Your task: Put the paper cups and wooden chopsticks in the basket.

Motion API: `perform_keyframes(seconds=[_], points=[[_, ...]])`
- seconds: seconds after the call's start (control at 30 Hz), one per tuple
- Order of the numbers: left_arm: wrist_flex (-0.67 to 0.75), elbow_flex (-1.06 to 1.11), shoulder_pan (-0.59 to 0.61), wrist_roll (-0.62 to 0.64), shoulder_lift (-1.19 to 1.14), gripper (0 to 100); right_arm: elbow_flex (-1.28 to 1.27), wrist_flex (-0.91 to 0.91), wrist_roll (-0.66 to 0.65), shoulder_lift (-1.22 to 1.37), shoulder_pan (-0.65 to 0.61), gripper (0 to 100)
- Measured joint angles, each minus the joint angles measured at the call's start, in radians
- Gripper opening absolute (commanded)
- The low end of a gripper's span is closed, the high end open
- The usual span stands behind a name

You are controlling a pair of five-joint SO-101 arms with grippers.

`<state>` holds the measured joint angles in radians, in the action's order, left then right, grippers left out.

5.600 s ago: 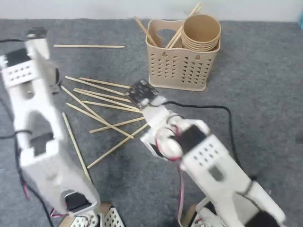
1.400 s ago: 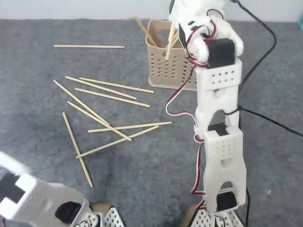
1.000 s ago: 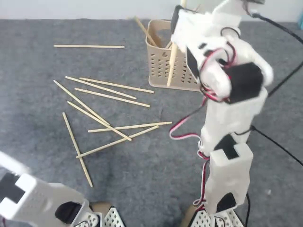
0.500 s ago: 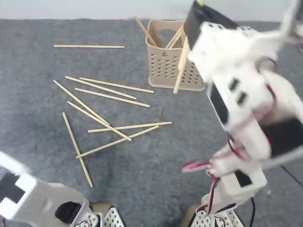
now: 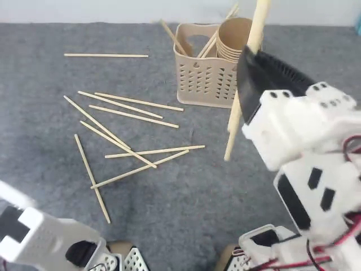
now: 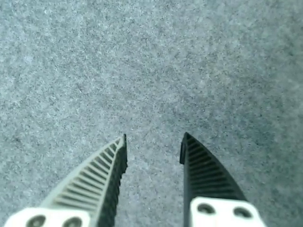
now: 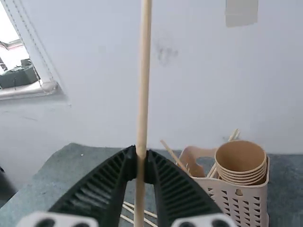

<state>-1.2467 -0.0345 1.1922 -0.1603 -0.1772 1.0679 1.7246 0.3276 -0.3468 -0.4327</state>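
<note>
Now the right gripper (image 7: 137,160) is clamping two wooden chopsticks (image 7: 143,71) between its jaws and holding them upright. Compared with a second ago, the gripper is higher up; the arm is still lifting, so the sticks are hanging beside the basket, not inside, and I judge them undelivered. The paper cups (image 5: 240,36) are sitting stacked in the basket, several loose chopsticks (image 5: 133,116) are lying on the carpet (image 6: 151,56), and the left gripper (image 6: 152,144) is hovering with jaws apart, empty

Nothing legible here — no text, label, number or sign can be read.
</note>
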Motion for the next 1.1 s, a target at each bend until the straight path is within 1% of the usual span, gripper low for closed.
perform_keyframes(seconds=[0.1,0.3,0.43,0.53,0.6,0.8,0.9,1.0,1.1], points=[[0.000,0.000,0.000,0.000,0.000,18,-0.164,-0.075,0.000,0.021,0.002,0.6],[0.000,0.000,0.000,0.000,0.000,18,-0.440,-0.293,0.000,0.020,0.005,0.6],[0.000,0.000,0.000,0.000,0.000,18,-0.635,-0.499,0.000,0.020,0.006,0.6],[0.009,0.000,0.000,0.000,0.000,18,-0.813,-0.721,0.000,0.020,0.038,0.6],[0.028,0.000,0.000,0.000,0.000,18,-0.939,-0.893,-0.025,0.020,0.055,0.6],[0.037,0.000,0.000,-0.003,0.000,18,-1.312,-1.496,-0.118,0.021,0.066,0.6],[0.037,0.000,0.000,-0.003,0.000,18,-1.430,-1.769,-0.149,0.021,0.066,0.6],[0.037,0.000,0.000,-0.003,0.000,18,-1.450,-1.944,-0.155,0.031,0.068,0.6],[0.037,0.000,0.000,-0.003,0.000,18,-1.450,-2.051,-0.158,0.092,0.071,0.6]])
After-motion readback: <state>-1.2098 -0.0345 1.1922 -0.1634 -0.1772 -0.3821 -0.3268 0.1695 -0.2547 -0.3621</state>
